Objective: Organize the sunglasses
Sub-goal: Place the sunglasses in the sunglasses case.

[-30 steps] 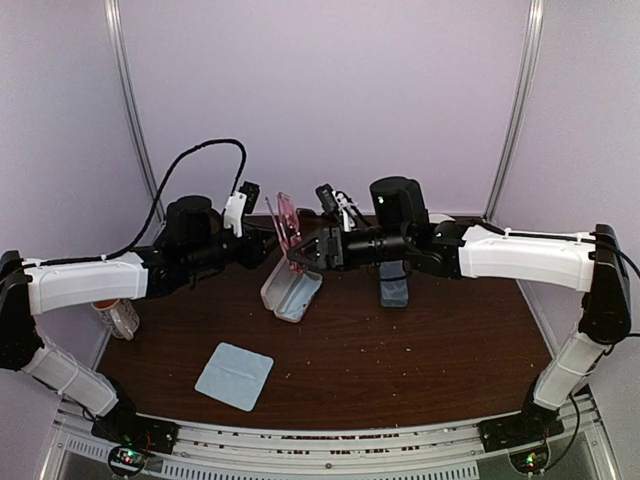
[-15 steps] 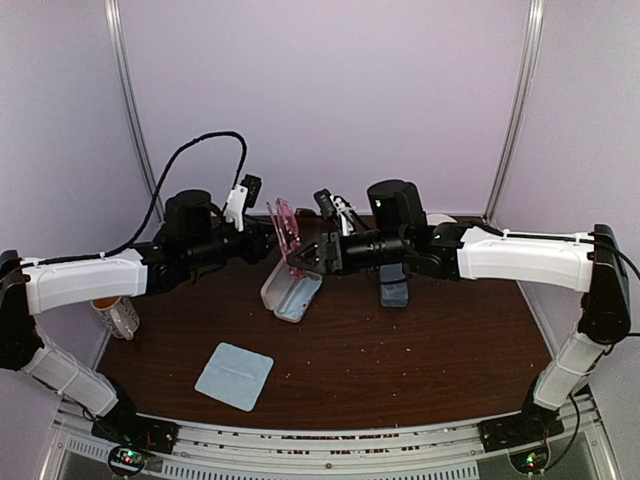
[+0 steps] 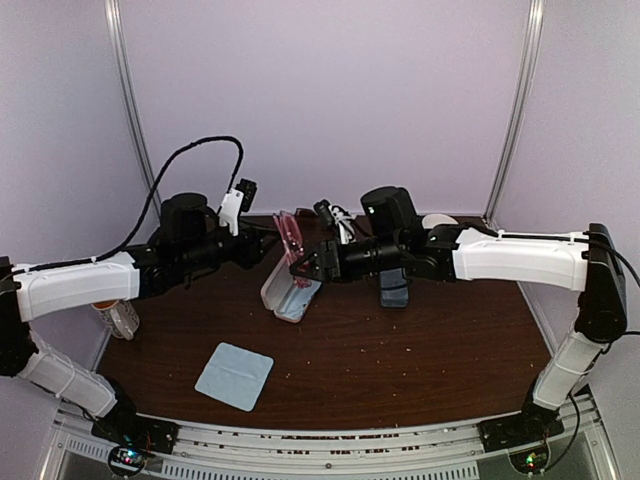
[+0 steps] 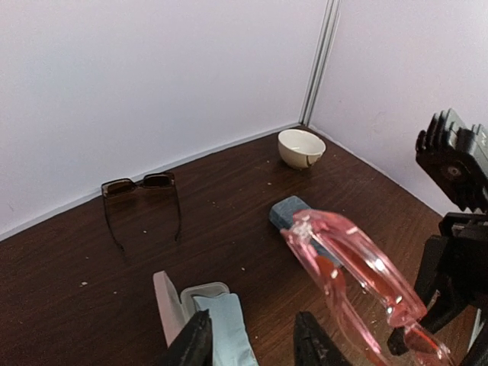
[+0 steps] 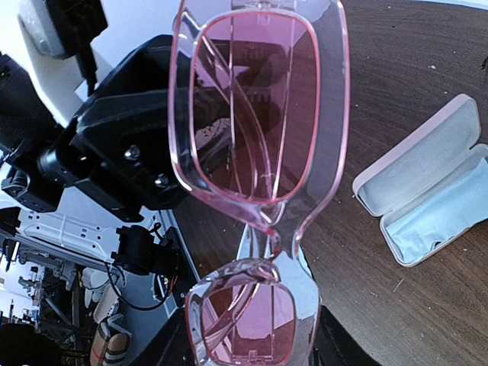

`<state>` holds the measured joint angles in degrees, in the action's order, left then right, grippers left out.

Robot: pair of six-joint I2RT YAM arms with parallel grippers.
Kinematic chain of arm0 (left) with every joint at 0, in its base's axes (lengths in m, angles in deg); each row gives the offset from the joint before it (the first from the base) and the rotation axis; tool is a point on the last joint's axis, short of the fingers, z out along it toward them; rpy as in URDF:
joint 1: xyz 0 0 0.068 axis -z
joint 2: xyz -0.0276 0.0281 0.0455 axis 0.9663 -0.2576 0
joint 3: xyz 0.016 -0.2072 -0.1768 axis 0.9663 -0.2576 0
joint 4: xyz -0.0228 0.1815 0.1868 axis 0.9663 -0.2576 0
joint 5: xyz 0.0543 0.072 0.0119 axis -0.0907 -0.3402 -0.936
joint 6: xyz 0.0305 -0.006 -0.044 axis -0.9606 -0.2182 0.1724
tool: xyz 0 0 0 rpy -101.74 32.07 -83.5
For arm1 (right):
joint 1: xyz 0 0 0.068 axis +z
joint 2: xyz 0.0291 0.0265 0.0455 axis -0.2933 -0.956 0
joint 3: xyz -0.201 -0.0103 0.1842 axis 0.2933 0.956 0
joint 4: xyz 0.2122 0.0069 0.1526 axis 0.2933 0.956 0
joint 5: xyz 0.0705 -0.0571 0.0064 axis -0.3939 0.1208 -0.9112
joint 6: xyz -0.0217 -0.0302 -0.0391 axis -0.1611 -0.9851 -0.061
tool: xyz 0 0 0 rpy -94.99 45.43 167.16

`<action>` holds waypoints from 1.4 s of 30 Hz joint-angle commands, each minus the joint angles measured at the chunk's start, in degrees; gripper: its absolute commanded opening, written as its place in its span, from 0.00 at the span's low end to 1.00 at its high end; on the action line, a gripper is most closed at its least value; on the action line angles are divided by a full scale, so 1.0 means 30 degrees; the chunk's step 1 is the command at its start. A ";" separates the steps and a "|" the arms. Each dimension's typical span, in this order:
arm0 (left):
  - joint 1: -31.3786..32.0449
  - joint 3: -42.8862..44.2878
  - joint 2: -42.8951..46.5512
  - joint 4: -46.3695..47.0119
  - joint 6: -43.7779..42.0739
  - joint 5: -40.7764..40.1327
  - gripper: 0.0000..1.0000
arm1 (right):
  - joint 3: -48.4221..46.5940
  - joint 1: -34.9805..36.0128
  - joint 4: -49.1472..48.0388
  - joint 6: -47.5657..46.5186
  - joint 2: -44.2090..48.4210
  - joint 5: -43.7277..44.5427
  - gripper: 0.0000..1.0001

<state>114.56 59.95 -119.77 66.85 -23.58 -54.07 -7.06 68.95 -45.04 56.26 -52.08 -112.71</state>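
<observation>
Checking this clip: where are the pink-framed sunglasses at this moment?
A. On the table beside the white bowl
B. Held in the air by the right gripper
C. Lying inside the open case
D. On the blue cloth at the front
B: the right gripper is clamped on the pink sunglasses and holds them off the table, while the open case lies on the table without them.

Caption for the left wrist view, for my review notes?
Right pincer holding pink sunglasses near an open white case; brown sunglasses, a grey-blue case and a white bowl on the table behind.
</observation>
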 commanded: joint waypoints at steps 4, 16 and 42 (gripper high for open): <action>0.0110 -0.0844 0.2728 -0.2437 -0.2121 -0.3627 0.50 | 0.0439 0.0129 0.0010 0.0233 0.1411 0.3392 0.36; 0.0107 -0.1168 0.4581 -0.5576 -0.2696 -0.7566 0.98 | 0.0995 0.0077 0.1432 0.3746 0.0965 0.8223 0.36; -0.0267 -0.4868 0.4669 -0.2118 -0.2107 -0.7172 0.97 | -0.3001 0.0387 0.4173 0.9251 -0.4170 0.8869 0.36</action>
<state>114.25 46.05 -106.48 55.79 -29.51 -78.05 -12.57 69.67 -32.25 80.70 -62.55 -85.46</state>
